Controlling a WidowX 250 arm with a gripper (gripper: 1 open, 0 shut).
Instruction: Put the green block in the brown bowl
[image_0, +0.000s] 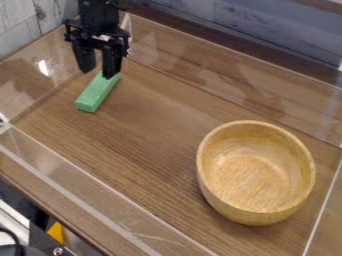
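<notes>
The green block (96, 93) lies flat on the wooden table at the left, its long side running away from the camera. My gripper (98, 66) hangs pointing straight down just over the block's far end. It is open, with a finger (83, 58) on either side and nothing between them. The brown bowl (257, 170) stands upright and empty at the front right, well away from both block and gripper.
A clear plastic wall (160, 215) rims the table (160, 140) along the front and left. A grey wood-grain backdrop (254, 25) rises behind the table. Dark equipment (20, 235) sits below the front left corner.
</notes>
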